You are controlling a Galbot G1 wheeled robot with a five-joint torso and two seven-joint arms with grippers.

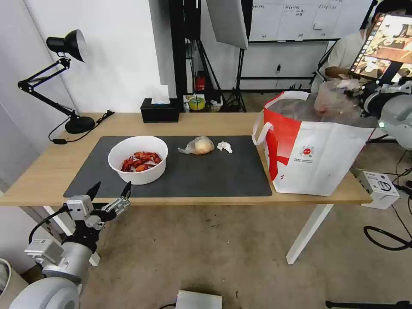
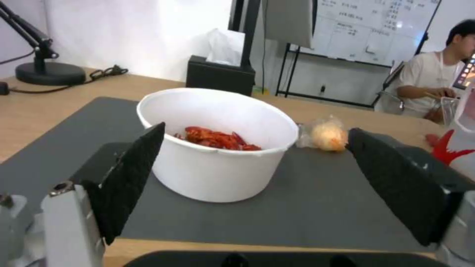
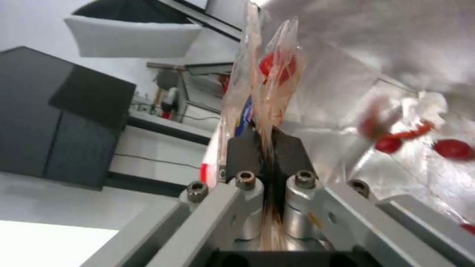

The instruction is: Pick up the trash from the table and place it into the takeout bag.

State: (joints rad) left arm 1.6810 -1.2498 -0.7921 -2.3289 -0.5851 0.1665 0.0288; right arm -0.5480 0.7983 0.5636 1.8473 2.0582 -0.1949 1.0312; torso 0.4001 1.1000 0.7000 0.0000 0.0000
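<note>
My right gripper (image 1: 357, 95) is shut on a clear plastic bag (image 1: 332, 96) and holds it over the open top of the takeout bag (image 1: 315, 156) at the table's right end. In the right wrist view the jaws of the gripper (image 3: 265, 142) pinch the bag's thin plastic (image 3: 277, 66), with cherry tomatoes (image 3: 452, 148) against the foil lining (image 3: 346, 55). On the dark mat (image 1: 206, 176) lie the white bowl of crayfish (image 1: 137, 165), the clear bag with a beige lump (image 1: 198, 146) and a crumpled tissue (image 1: 224, 146). My left gripper (image 1: 110, 191) hangs open at the table's front edge, just short of the bowl (image 2: 218, 148).
A black tissue box (image 1: 160, 110) stands at the back edge of the table (image 1: 51, 171), and a black desk lamp (image 1: 71, 81) at the back left corner. A white device (image 1: 380, 186) and cables lie on the floor to the right.
</note>
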